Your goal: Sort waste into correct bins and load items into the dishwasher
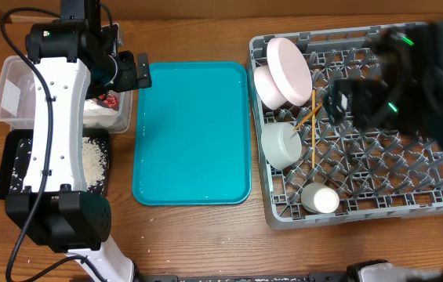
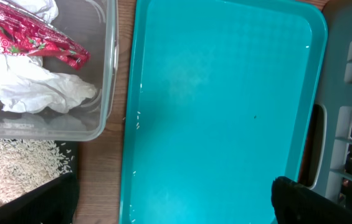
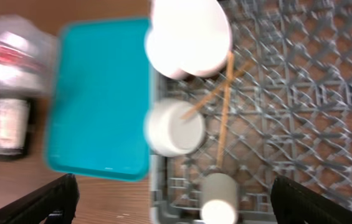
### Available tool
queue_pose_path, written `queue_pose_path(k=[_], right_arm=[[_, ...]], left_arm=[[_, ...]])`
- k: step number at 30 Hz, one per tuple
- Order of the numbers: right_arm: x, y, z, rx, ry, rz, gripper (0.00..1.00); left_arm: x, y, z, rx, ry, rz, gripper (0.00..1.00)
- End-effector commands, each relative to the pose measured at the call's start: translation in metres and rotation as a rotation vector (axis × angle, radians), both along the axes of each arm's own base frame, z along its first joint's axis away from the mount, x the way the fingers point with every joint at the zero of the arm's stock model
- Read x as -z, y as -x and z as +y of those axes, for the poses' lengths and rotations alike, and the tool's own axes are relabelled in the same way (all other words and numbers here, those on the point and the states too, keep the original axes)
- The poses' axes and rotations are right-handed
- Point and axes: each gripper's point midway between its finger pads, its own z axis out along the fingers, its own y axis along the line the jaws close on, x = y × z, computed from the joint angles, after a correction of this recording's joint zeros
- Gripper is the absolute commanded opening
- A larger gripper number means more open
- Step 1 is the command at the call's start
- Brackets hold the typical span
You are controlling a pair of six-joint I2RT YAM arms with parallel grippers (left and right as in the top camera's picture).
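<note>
The crumpled napkin (image 2: 35,90) and the red wrapper (image 2: 26,37) lie together inside the clear tub (image 2: 108,74), the rice (image 2: 14,165) is heaped in the black tray (image 1: 8,164) next to it, and the two plates (image 1: 288,66), the bowl (image 1: 280,143), the cup (image 1: 321,200) and the crossed chopsticks (image 1: 313,129) all sit in the grey rack (image 1: 409,200), so from where I stand the job looks all but done. What seems left is a thin scatter of stray grains (image 2: 138,118) strung along the rim of the teal tray (image 2: 225,93) on its tub side, following the tray's long edge. The left gripper (image 2: 171,186) hangs over that same corner of the tray, so it is plainly the nearer arm; the grains lie between its fingers (image 2: 313,202) but close to the tub-side one, and a pick there would likely want a small shift toward the tub. Those fingers are spread wide with nothing between them and touch nothing. The right gripper (image 3: 172,193) is above the rack, smeared in the overhead view, its own fingers (image 3: 45,199) also wide apart and empty, well away from the grains
</note>
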Motion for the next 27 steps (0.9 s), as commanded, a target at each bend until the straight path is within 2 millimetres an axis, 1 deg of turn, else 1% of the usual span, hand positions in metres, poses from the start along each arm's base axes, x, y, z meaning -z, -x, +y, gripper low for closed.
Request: queue_pose_path(k=[1, 2, 3, 5, 11, 14, 18, 21, 23, 25, 27], right_arm=[[-0.026, 0.025, 0.004, -0.032, -0.054, -0.087, 1.00], [-0.031, 0.033, 0.001, -0.027, -0.053, -0.111, 1.00], [-0.041, 0.045, -0.002, -0.028, -0.060, -0.153, 1.00], [-0.049, 0.056, -0.006, -0.027, -0.054, -0.195, 1.00], [-0.073, 0.094, -0.037, 0.066, 0.012, -0.351, 1.00], [-0.086, 0.104, -0.051, 0.121, 0.038, -0.435, 1.00], [-0.100, 0.106, -0.065, 0.204, 0.036, -0.554, 1.00], [-0.099, 0.100, -0.072, 0.252, 0.035, -0.629, 1.00], [-0.092, 0.091, -0.071, 0.233, 0.044, -0.683, 1.00], [-0.081, 0.078, -0.066, 0.181, 0.056, -0.740, 1.00], [-0.064, 0.066, -0.059, 0.133, 0.052, -0.786, 1.00]], left_arm=[[-0.006, -0.002, -0.004, 0.014, -0.001, -0.021, 1.00], [-0.006, -0.002, -0.004, 0.014, -0.001, -0.021, 1.00], [-0.006, -0.002, -0.004, 0.014, -0.001, -0.021, 1.00], [-0.006, -0.002, -0.004, 0.014, -0.001, -0.021, 1.00], [-0.006, -0.002, -0.004, 0.014, -0.001, -0.021, 1.00], [-0.006, -0.002, -0.004, 0.014, -0.001, -0.021, 1.00], [-0.006, -0.002, -0.004, 0.014, -0.001, -0.021, 0.99], [-0.006, -0.002, -0.004, 0.014, -0.001, -0.021, 1.00], [-0.006, -0.002, -0.004, 0.014, -0.001, -0.021, 1.00], [-0.006, -0.002, -0.004, 0.014, -0.001, -0.021, 1.00], [-0.006, -0.002, -0.004, 0.014, -0.001, -0.021, 1.00]])
